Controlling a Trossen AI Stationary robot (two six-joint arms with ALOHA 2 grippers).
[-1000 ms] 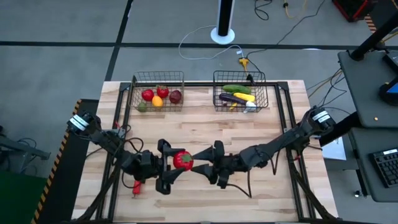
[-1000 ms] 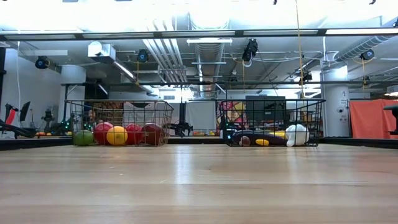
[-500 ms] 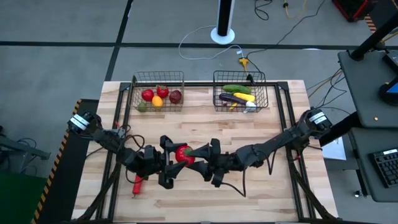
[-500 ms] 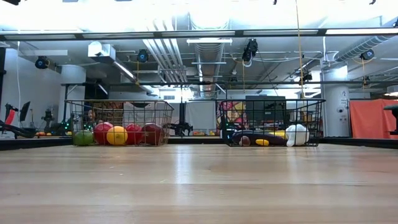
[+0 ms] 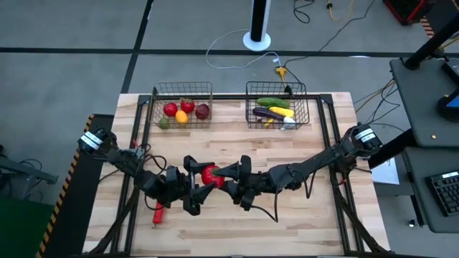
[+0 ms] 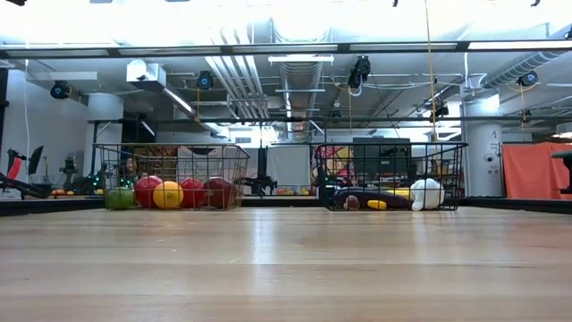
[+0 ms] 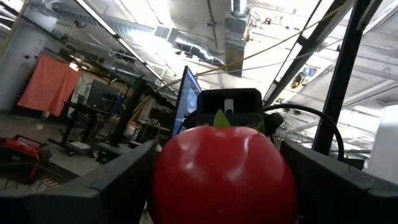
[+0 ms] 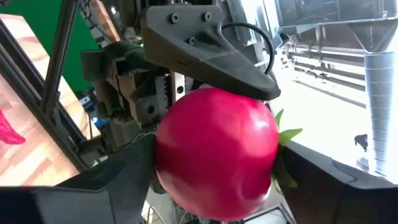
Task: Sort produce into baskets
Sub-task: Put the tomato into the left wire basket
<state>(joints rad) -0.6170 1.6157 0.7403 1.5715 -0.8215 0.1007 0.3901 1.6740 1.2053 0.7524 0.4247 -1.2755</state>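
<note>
A red tomato [image 5: 209, 175] with a green calyx is held in the air above the table's middle, between my two grippers. My left gripper [image 5: 200, 184] comes at it from the table's left and my right gripper [image 5: 225, 180] from the table's right; both are shut on it. The left wire basket [image 5: 183, 92] at the far edge holds red, orange, dark-red and green round pieces. The right wire basket [image 5: 276, 89] holds long green, purple and yellow pieces and a white one. A long red pepper [image 5: 158, 213] lies on the table near the left arm. My left gripper pinches the tomato between its two fingers, on two opposite sides [image 7: 163, 180]. The fingers come level from the table's left. The tomato is lifted clear of the table. My right gripper pinches the same tomato between its two fingers on two other opposite sides [image 8: 165, 163], beside the calyx [image 8: 287, 134]. The fingers come level from the table's right, turned crosswise to the left gripper's finger [image 8: 211, 43].
A dark frame [image 5: 326, 143] runs along the table's edges. Both baskets stand at the far edge, as the low view [image 6: 170, 179] also shows, with bare wood [image 5: 229, 140] between them and the arms.
My right gripper has gone toward the table's left and closed in on the tomato held by my left gripper. My left gripper and the tomato have shifted a little toward the far edge.
</note>
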